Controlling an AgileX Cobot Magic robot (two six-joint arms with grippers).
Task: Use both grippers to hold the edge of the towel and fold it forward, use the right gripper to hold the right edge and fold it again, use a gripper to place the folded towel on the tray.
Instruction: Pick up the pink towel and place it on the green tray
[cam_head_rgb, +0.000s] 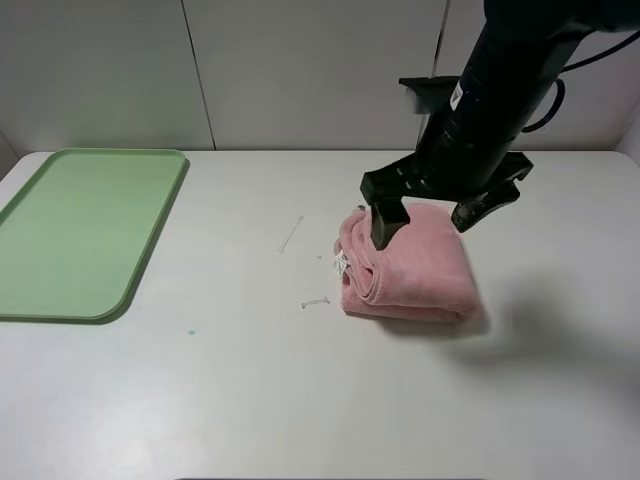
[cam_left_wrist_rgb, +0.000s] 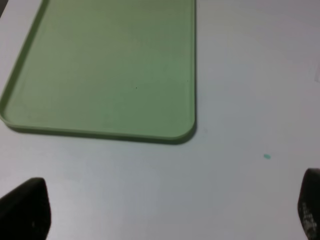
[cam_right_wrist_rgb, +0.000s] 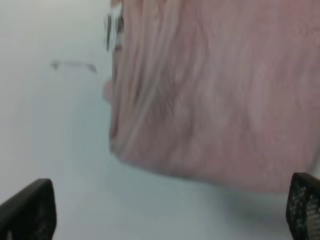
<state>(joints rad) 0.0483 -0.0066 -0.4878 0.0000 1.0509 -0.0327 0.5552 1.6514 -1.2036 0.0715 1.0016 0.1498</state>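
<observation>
The towel (cam_head_rgb: 410, 268) lies folded into a thick, fluffy pink bundle on the white table (cam_head_rgb: 250, 400), right of centre and well apart from the pale green tray (cam_head_rgb: 150, 250) at the far left. Its layered folds face left, where a small white tag (cam_head_rgb: 341, 264) sticks out. The right wrist view shows dark print on the tag, too blurred to read.

The right tool (cam_head_rgb: 432, 220) hangs over the towel's far side, spread wide and gripping nothing. Only the left wrist view shows the left tool (cam_left_wrist_rgb: 167, 215), wide open and empty, near the tray.
</observation>
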